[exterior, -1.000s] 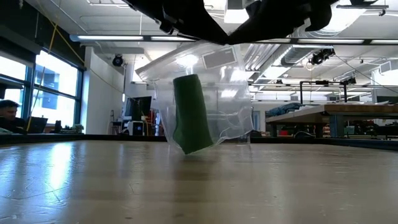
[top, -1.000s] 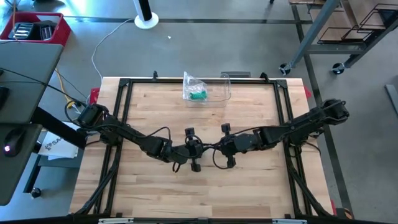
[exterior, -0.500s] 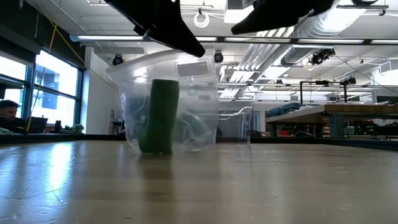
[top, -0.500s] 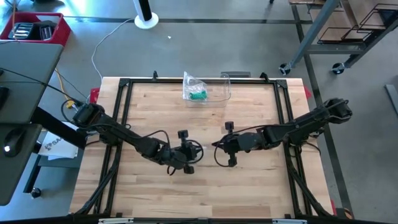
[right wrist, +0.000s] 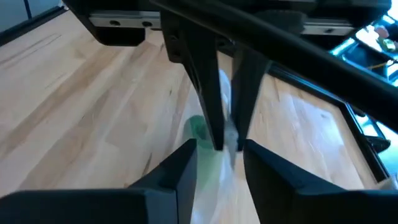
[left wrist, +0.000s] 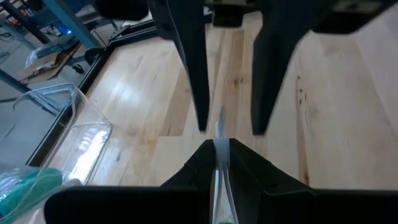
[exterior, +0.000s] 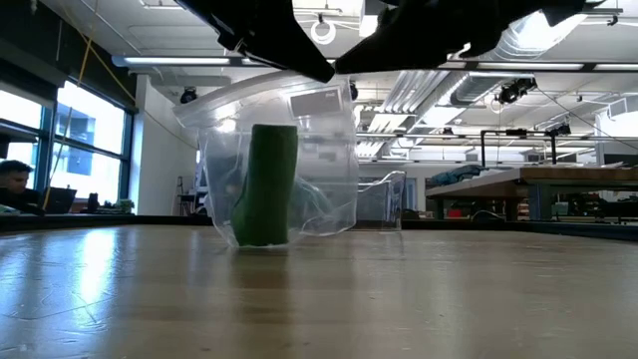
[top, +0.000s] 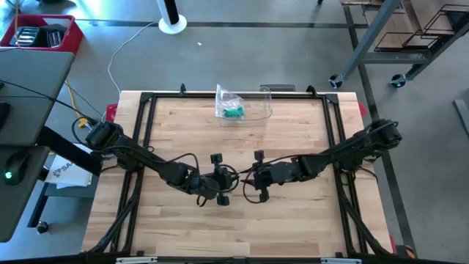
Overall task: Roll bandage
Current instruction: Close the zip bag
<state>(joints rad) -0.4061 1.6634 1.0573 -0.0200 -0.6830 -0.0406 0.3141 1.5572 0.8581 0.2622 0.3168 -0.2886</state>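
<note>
One green bandage roll (exterior: 265,183) upright in clear bag (exterior: 319,150), left pincer (left wrist: 221,163) clamped on bag, right pincer (right wrist: 219,163) apart.

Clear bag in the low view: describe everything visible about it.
The clear bag is thin, crinkled, see-through plastic with a pale label near its top. Inside stands a green bandage roll, about upright. The bag's bottom seems to rest on the wooden table. Its top edge is pinched in the left tool, while the right tool sits open around that same edge, not gripping.
</note>
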